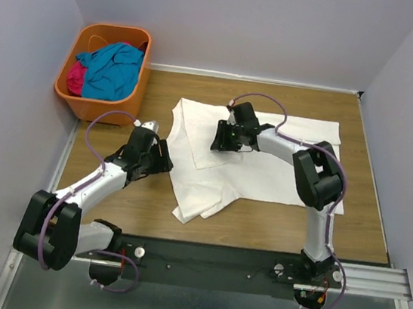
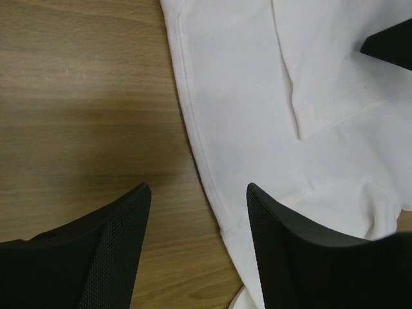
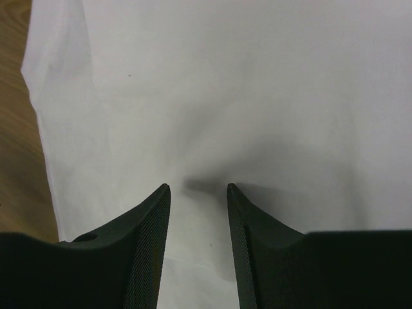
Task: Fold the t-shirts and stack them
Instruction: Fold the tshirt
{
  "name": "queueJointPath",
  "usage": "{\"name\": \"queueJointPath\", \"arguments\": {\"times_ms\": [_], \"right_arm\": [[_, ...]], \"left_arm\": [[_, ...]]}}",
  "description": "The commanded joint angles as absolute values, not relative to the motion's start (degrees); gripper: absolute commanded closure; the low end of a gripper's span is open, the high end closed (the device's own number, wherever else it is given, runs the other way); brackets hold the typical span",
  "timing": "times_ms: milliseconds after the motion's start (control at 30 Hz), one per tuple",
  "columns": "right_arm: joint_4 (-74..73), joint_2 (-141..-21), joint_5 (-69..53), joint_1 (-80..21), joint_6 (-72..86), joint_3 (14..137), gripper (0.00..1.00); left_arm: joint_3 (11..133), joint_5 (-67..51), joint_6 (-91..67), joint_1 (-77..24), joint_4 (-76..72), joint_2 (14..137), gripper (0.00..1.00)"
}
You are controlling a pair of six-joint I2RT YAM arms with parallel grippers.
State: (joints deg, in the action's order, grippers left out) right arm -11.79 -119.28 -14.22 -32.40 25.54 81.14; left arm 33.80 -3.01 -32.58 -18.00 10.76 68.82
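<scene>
A white t-shirt (image 1: 272, 180) lies spread and partly folded on the wooden desk (image 1: 273, 228), its left portion doubled into overlapping layers, with a loose flap trailing toward the near edge. No print shows on the upturned cloth.

The left pincer (image 1: 166, 158) hovers at the garment's left border with its jaws wide apart. In the left wrist view one finger (image 2: 96, 251) hangs over bare wood and the other over the hemmed edge of the cloth, and nothing is held between them.

The right pincer (image 1: 220, 137) sits low over the shirt's upper left area, its jaws parted by a narrow gap and empty. The right wrist view shows a small dark shadow on the cloth just beyond the tips. Whether the tips touch the fabric cannot be told.

At the far left corner an orange basket (image 1: 84, 104) holds a teal-blue t-shirt (image 1: 115, 70) bunched on top of a magenta t-shirt (image 1: 75, 76), both crumpled and well apart from the white one.
</scene>
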Motion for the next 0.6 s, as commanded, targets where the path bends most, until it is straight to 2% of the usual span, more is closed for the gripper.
{"name": "queueJointPath", "arguments": {"times_ms": [0,233,567], "right_arm": [[-10.8,-123.6,-12.8,-35.1,25.0,86.2,0.52],[-10.8,-132.4,-11.1,-35.9,24.4,94.6,0.52],[-11.9,-139.8,-13.3,-35.9,24.8,110.6,0.51]], "left_arm": [[32.2,-1.7,-34.5,-18.0,10.4,65.5,0.3],[31.0,2.2,-36.7,-17.9,12.9,62.3,0.31],[31.4,1.1,-36.1,-17.9,12.9,66.0,0.34]]}}
